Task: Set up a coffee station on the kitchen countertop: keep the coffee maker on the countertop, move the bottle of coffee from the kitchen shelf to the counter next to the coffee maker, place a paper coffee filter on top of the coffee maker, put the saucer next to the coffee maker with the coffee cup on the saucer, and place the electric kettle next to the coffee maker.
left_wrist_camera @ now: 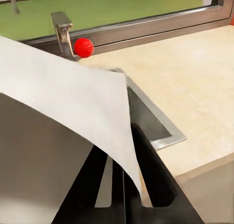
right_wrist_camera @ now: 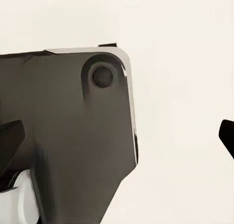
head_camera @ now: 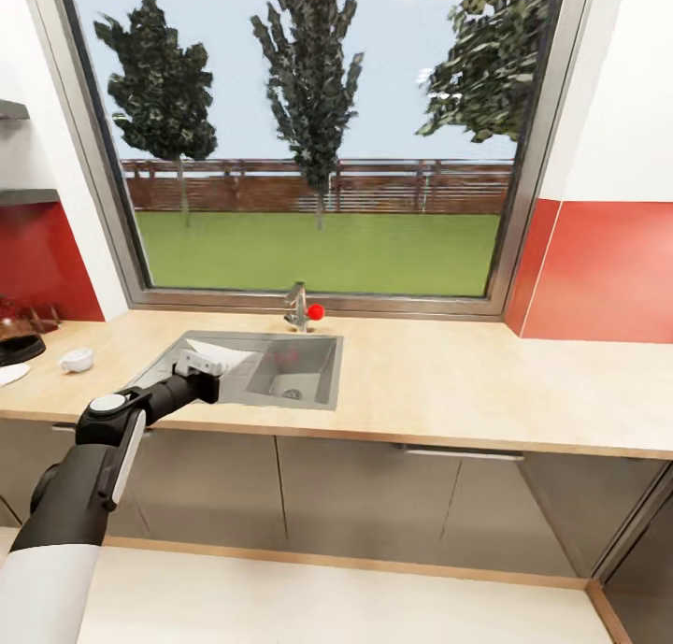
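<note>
Left gripper (head_camera: 207, 371) is out over the near-left corner of the sink (head_camera: 313, 393), jaws pinched narrow on the paper coffee filter (head_camera: 217, 357); the sheet sticks up and fans toward the window (head_camera: 318, 139)

Sink basin holds only a drain (head_camera: 291, 393) plus a dim red reflection on the back wall. Faucet (head_camera: 296, 306) with its red knob (head_camera: 316, 312) stands right behind the sink at the window sill

Coffee cup (head_camera: 78, 360) sits on the countertop (head_camera: 486, 373) well left of the sink, nothing visible inside it. Further left of the sink at the frame edge: a white rim that looks like the saucer (head_camera: 11, 374), cup not on it, and a dark appliance base (head_camera: 19, 343) cut off by the frame, can't tell which one

Left wrist cam adds detail: filter (left_wrist_camera: 73, 107) clamped between the dark fingers (left_wrist_camera: 153, 185), curling across the basin, faucet (left_wrist_camera: 62, 31) and knob (left_wrist_camera: 83, 47) beyond it, sink's steel rim (left_wrist_camera: 168, 136) against bare counter (left_wrist_camera: 195, 82)

Right wrist cam: dark rounded robot panel (right_wrist_camera: 73, 136) against pale floor, one dark fingertip (right_wrist_camera: 227, 136) at each side edge of the frame. Right gripper: wide
</note>
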Motion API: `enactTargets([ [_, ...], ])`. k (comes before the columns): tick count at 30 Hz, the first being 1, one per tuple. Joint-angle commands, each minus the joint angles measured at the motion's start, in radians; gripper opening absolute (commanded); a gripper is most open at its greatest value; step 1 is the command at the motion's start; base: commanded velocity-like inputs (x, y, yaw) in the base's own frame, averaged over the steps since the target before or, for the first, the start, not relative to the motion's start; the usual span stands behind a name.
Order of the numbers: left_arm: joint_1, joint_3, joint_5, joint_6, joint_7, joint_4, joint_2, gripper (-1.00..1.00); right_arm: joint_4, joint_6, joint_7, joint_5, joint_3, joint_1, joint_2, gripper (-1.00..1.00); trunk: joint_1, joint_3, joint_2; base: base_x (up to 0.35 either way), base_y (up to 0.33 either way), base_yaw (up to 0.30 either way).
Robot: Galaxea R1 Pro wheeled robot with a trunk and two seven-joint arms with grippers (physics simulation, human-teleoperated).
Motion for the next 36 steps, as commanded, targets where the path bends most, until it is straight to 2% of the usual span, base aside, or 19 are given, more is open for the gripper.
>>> enactTargets([
  [1,-0.001,0.003,-0.008,0.002,-0.008,-0.001,0.0,-1.0,0.001,-0.004,-0.001,0.003,-0.007,-0.001,0.001,1.0,0.0,-0.002,-0.002,-0.102,0.304,0.0],
  [7,-0.001,-0.002,-0.008,0.005,-0.008,-0.002,-0.002,-1.0,0.002,-0.005,-0.002,0.004,-0.005,-0.001,0.002,1.0,0.0,-0.002,-0.002,-0.063,0.145,0.193],
  [22,-0.001,-0.011,-0.007,0.005,-0.009,-0.016,-0.003,-1.0,0.002,-0.005,-0.004,0.004,-0.005,-0.001,0.001,1.0,0.0,-0.002,-0.002,-0.003,0.006,0.25],
  [27,-0.001,-0.005,-0.007,0.008,-0.009,-0.063,-0.002,-1.0,0.002,-0.005,-0.004,0.005,-0.005,-0.001,0.002,1.0,0.0,-0.002,-0.002,0.0,0.0,0.251],
  [32,-0.017,0.001,-0.006,0.075,-0.009,-0.109,-0.002,-1.0,0.002,-0.005,-0.004,0.005,-0.005,-0.001,0.002,1.0,0.0,-0.002,-0.002,0.0,0.0,0.251],
  [36,-0.015,-0.002,-0.01,0.098,-0.006,-0.153,-0.002,-1.0,0.002,-0.005,-0.004,0.005,-0.005,-0.001,0.002,1.0,0.0,-0.002,-0.002,0.0,0.0,0.251],
])
